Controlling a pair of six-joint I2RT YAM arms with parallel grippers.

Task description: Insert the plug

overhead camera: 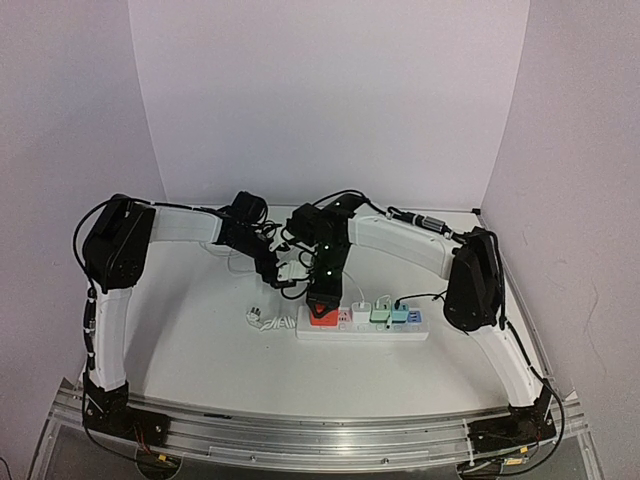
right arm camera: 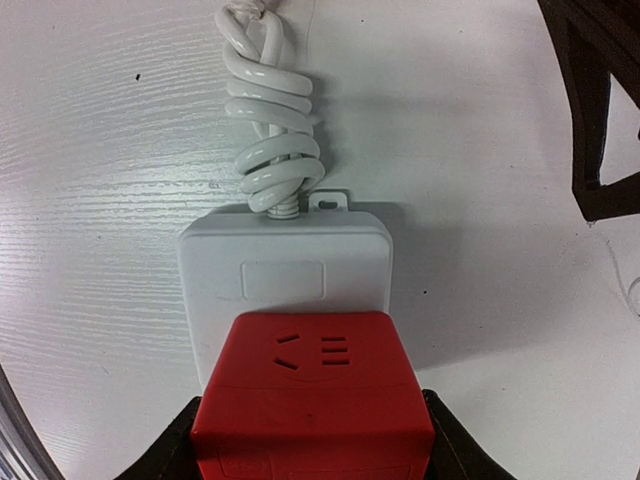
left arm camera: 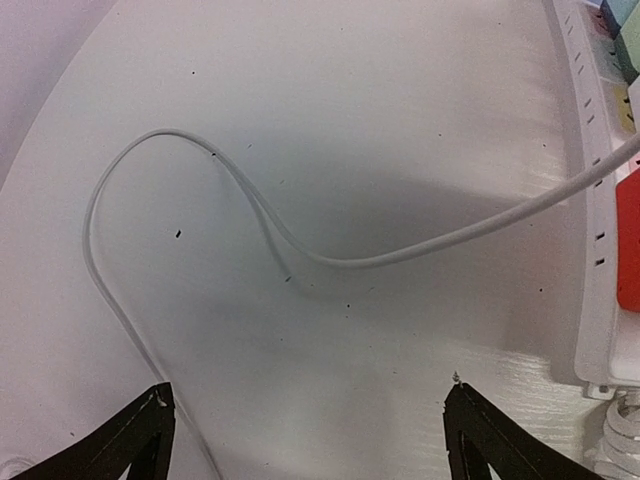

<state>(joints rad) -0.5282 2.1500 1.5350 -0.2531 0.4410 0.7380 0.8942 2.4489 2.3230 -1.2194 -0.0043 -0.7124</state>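
Observation:
The plug (right arm camera: 312, 390) is a red cube with socket slots on its upper face. It sits on the left end of the white power strip (right arm camera: 285, 275), and from above the plug (overhead camera: 322, 316) shows on the strip (overhead camera: 365, 330) too. My right gripper (right arm camera: 312, 445) is shut on the plug, one black finger (right arm camera: 165, 450) against each side. Whether the plug is fully seated cannot be told. My left gripper (left arm camera: 305, 400) hangs open over bare table just left of the strip (left arm camera: 592, 300), nothing between its fingers (left arm camera: 150, 415).
A thin white cable (left arm camera: 300, 245) loops over the table under the left gripper. The strip's coiled cord (right arm camera: 270, 130) lies off its left end. White, green and blue adapters (overhead camera: 380, 312) fill other sockets. The left gripper (right arm camera: 595, 100) stands close beside the right one.

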